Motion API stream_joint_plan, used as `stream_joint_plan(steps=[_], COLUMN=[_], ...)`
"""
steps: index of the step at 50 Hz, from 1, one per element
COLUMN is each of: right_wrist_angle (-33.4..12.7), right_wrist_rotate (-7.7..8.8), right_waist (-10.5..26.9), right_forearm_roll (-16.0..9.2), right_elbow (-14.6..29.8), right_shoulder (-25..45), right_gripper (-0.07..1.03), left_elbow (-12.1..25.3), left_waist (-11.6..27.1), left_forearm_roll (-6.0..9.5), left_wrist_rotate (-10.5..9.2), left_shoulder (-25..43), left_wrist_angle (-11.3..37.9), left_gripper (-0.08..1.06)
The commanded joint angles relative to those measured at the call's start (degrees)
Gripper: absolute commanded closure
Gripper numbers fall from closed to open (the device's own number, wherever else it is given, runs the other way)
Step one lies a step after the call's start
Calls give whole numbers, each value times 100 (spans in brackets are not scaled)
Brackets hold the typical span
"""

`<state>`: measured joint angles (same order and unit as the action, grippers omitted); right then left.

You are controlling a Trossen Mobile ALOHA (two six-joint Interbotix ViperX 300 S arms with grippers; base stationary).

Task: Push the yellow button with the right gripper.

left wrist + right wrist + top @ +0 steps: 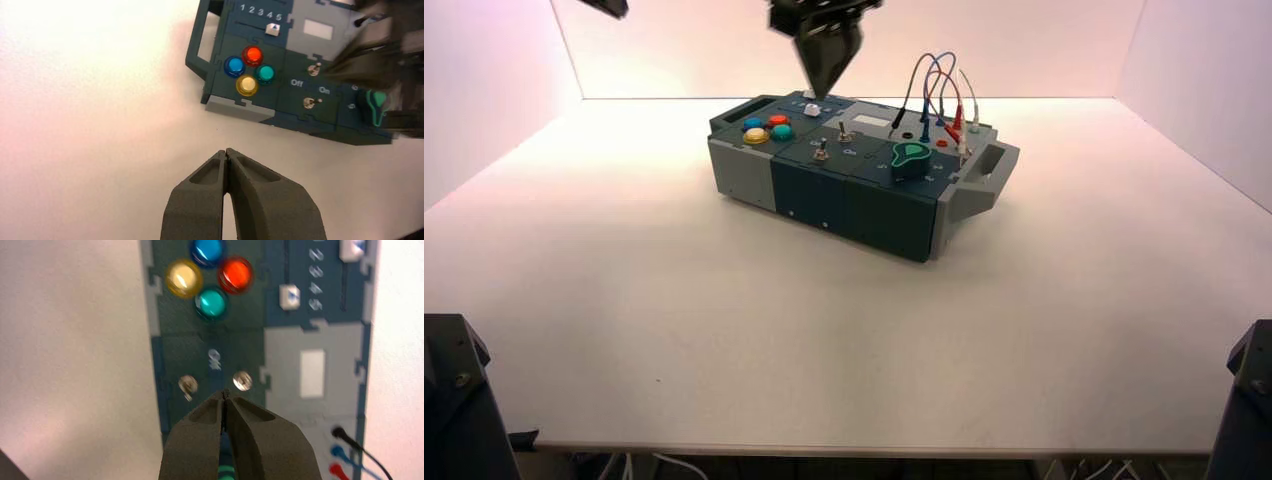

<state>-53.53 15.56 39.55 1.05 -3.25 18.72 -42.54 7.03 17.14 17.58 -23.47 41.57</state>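
"Looking down from the high view, what is there?"

"The right gripper [821, 96] hangs above the dark box [879, 215], near its white sliders [812, 110]. The yellow button [756, 136] sits at the box's front left, in a cluster of four coloured buttons. The left gripper [609, 5] waits at the top edge, left of the box."

"And the left wrist view?"

"The left gripper's fingers are together, holding nothing. The yellow button is beside the blue [234, 66] and teal [265, 74] ones, with no finger on it."

"The right wrist view?"

"The right gripper's fingertips meet, empty, well apart from the yellow button. I judge this the approach, with the press undone. Next, the right gripper needs to line up over the yellow button, then go straight down, clear of its neighbours."
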Motion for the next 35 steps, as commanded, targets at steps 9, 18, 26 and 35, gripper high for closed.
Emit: stream_joint_plan(steps=[9,18,26,35], right_wrist_angle=[123,70,123,246], right_wrist_rotate=[0,-9,-9,18], right_waist=[-264,-404,-457,-545], right_forearm_roll=[-105,-193,-281,-202], right_elbow=[-536,-870,-1292,-1688], right_shoulder=[-870,-1230,-1468,-1679], right_gripper=[98,98,98,98], left_elbow=[308,466,475,466], left_waist=[9,0,9,9], left_forearm_roll=[-35,-62,-62,-114], left_wrist_rotate=[44,246,360,378], left_shoulder=[475,773,1037,1204], left_wrist_angle=[-457,-519,-589,-615], left_gripper=[101,101,101,101])
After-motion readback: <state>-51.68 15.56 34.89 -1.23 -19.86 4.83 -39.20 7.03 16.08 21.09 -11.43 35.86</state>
